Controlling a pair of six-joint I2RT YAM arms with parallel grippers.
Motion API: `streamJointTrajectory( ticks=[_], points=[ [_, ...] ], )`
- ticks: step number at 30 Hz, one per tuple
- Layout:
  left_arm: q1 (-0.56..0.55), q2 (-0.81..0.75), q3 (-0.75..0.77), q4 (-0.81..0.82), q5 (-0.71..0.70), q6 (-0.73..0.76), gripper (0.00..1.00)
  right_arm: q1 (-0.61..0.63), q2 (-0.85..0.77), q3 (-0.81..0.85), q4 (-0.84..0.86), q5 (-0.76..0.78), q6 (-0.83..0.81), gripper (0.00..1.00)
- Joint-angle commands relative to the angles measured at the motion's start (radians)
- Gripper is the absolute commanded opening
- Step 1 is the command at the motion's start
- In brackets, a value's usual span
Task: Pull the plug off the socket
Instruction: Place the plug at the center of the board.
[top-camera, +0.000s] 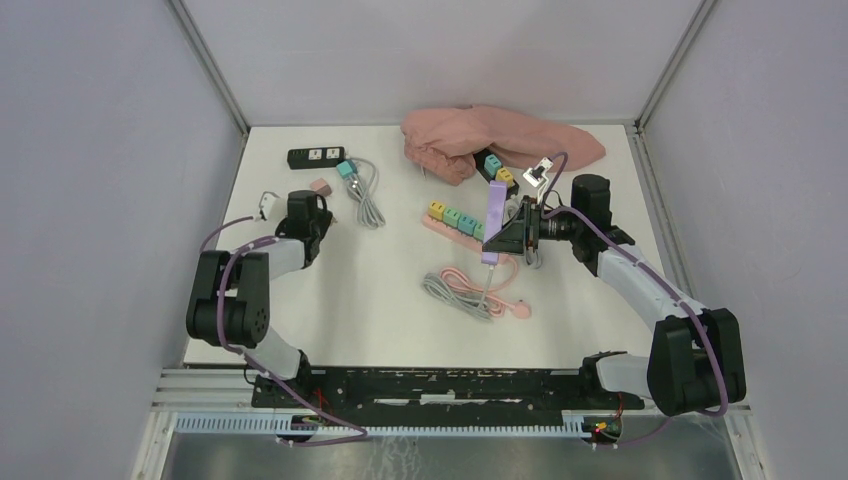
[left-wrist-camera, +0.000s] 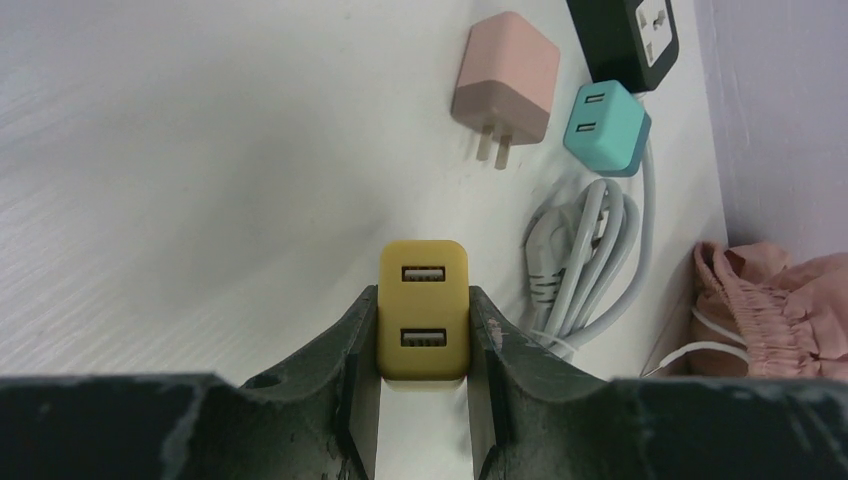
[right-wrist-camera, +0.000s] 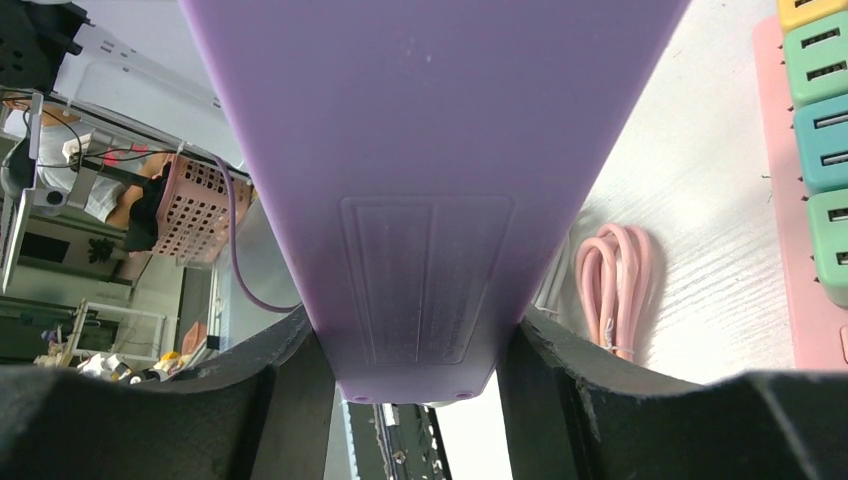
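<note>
My left gripper (left-wrist-camera: 423, 345) is shut on a yellow two-port USB plug (left-wrist-camera: 423, 308), held just above the white table. The top view shows this gripper (top-camera: 303, 214) at the left, away from any socket strip; the plug is hidden there. My right gripper (right-wrist-camera: 415, 372) is shut on the sides of a purple socket strip (right-wrist-camera: 430, 150), whose underside fills its view. From above, the purple strip (top-camera: 494, 220) stands tilted off the table in the right gripper (top-camera: 510, 236), with its white cord hanging down.
A pink plug (left-wrist-camera: 507, 85), a teal plug (left-wrist-camera: 606, 128), a black socket strip (left-wrist-camera: 637, 35) and a coiled grey cord (left-wrist-camera: 585, 265) lie ahead of the left gripper. A pink strip (top-camera: 440, 226) with several coloured plugs and coiled cords (top-camera: 470, 288) lie mid-table, and pink cloth (top-camera: 500, 135) lies at the back edge.
</note>
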Motion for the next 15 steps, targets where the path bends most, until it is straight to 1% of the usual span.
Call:
streamJointTrajectory(
  ticks=[1, 5, 9, 12, 15],
  points=[
    [0.006, 0.050, 0.116, -0.042, -0.041, -0.071, 0.11, -0.003, -0.002, 0.051, 0.025, -0.024, -0.025, 0.00],
    [0.012, 0.097, 0.187, -0.107, -0.041, -0.073, 0.15, -0.004, -0.001, 0.052, 0.024, -0.027, -0.026, 0.00],
    [0.015, 0.121, 0.218, -0.133, -0.038, -0.067, 0.28, -0.003, -0.002, 0.054, 0.021, -0.029, -0.025, 0.00],
    [0.020, 0.128, 0.221, -0.133, -0.038, -0.074, 0.34, -0.003, -0.003, 0.056, 0.019, -0.028, -0.027, 0.00],
    [0.021, 0.133, 0.225, -0.138, -0.035, -0.071, 0.42, -0.004, -0.004, 0.056, 0.017, -0.031, -0.026, 0.00]
  ],
)
